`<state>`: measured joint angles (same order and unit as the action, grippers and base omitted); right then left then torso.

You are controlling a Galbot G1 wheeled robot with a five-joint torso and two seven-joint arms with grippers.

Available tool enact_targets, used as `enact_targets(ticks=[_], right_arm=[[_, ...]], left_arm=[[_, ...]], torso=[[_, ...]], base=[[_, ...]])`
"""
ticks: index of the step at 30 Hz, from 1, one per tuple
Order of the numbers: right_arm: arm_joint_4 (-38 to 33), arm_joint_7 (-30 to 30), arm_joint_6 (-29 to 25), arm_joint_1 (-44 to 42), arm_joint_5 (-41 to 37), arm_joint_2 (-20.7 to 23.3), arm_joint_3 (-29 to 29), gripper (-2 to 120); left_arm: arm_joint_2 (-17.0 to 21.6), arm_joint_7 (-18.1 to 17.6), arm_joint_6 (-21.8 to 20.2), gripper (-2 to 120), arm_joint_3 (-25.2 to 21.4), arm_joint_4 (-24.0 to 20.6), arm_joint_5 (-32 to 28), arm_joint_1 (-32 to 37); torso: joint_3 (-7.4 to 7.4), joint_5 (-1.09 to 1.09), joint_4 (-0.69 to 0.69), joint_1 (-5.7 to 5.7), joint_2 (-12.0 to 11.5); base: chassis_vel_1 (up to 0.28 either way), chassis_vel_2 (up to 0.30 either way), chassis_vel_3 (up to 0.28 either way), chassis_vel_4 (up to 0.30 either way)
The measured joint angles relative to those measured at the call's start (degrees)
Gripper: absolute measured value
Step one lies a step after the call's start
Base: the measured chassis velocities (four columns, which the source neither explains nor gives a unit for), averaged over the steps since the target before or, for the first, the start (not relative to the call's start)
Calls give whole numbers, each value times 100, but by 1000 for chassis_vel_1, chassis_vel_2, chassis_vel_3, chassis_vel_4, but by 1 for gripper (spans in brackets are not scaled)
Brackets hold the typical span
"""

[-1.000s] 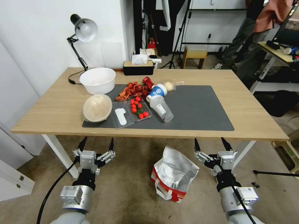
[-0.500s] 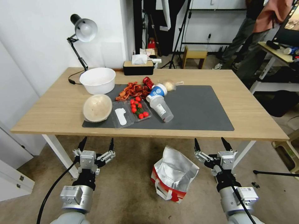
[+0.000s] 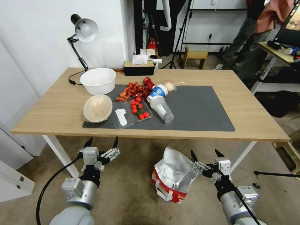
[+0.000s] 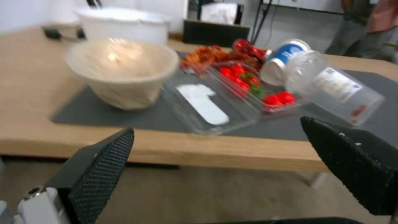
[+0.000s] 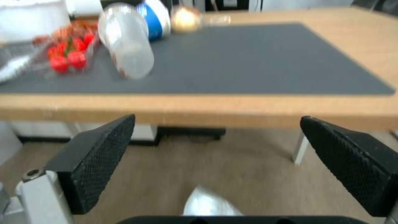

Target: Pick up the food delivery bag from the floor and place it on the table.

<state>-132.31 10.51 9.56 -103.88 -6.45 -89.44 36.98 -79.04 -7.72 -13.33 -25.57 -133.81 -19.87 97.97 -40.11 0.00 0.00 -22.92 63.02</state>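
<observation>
Right gripper (image 3: 203, 154), fingers spread wide, empty, hangs just beside boxy white-and-red insulated bag with crinkly silver foil lining (image 3: 175, 175). Left gripper (image 3: 102, 143) likewise open, well apart from bag. Bag sits on stained beige floor (image 3: 125, 190) just before light-wood table (image 3: 56, 106), mouth up, tilted toward you. Aim for white strap handles, not foil; you want firm bite.

White wall (image 3: 37, 34), desk lamp (image 3: 83, 29), small wooden stool (image 3: 195, 56), tripod legs (image 3: 178, 47) behind.
</observation>
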Motion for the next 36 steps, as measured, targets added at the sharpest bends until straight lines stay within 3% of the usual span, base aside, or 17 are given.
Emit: enact_targets(ticks=[3, 5, 20, 30, 36], right_arm=[[6, 17, -104, 8, -18, 16, 38, 100], [4, -12, -168, 19, -23, 10, 45, 100], [16, -116, -432, 70, -77, -7, 47, 100], [124, -126, -599, 94, -78, -45, 30, 100], [171, -144, -679, 126, -81, -84, 14, 100]], left_arm=[[118, -109, -130, 100, 95, -24, -329, -79], [173, -110, 136, 100, 116, 11, -476, -94], [177, 54, 316, 100, 97, 7, -508, -5], [217, 56, 221, 100, 4, -28, -655, -15], [287, 80, 122, 100, -115, -42, -714, -71]], torso=[[0, 0, -2, 0, 0], [0, 0, 0, 0, 0], [0, 0, 0, 0, 0], [4, 0, 0, 4, -8], [92, 0, 0, 73, -165]], base=[[0, 0, 0, 0], [0, 0, 0, 0], [0, 0, 0, 0], [0, 0, 0, 0], [0, 0, 0, 0]])
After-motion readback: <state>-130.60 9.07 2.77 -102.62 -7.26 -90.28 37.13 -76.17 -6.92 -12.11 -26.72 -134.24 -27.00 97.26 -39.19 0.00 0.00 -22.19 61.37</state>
